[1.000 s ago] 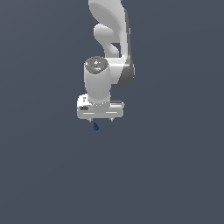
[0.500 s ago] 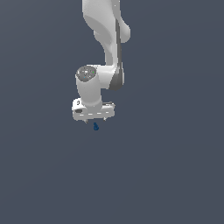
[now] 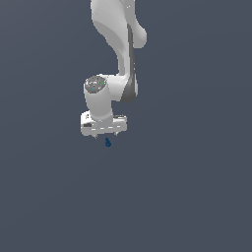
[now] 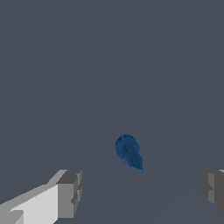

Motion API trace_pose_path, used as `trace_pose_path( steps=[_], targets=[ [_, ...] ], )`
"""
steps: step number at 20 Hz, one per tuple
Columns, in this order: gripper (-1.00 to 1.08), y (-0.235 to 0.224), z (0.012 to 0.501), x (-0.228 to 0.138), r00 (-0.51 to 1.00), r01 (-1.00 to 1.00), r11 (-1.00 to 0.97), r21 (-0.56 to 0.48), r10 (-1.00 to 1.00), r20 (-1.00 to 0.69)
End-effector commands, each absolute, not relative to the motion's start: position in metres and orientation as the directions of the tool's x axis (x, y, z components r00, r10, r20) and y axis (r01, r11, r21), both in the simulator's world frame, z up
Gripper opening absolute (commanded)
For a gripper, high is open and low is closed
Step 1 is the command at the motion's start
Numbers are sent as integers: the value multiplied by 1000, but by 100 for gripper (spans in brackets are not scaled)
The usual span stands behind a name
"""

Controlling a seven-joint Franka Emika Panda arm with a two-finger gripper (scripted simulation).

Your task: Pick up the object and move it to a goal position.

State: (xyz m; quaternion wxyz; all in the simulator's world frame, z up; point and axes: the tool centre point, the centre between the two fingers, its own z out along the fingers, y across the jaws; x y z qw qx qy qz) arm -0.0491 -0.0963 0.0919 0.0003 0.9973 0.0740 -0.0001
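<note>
Hovering: gripper [image 3: 105, 134] just above object [image 3: 107, 142], not touching;
jaws: spread wide, released;
object: between fingers [image 4: 68, 192]

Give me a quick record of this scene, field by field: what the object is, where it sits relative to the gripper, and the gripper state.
object: tiny dark blue object, teardrop-shaped with a rounded end
object held: no, it lies free on the grey surface
gripper: white gripper, jaws open wide
fingers: grey pads apart on either side of the object, not touching it
exterior view: object just below the gripper
</note>
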Motion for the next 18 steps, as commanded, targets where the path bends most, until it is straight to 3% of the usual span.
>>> trace_pose_path(
  steps=[1, 15, 16, 18],
  targets=[
    [100, -96, 88, -49, 989, 148, -989, 0, 148, -1],
    [100, -97, 42, -50, 989, 150, -989, 0, 150, 0],
    [-100, -97, 42, -50, 989, 150, -989, 0, 150, 0],
    [-100, -97, 42, -50, 989, 150, -989, 0, 150, 0]
  ],
)
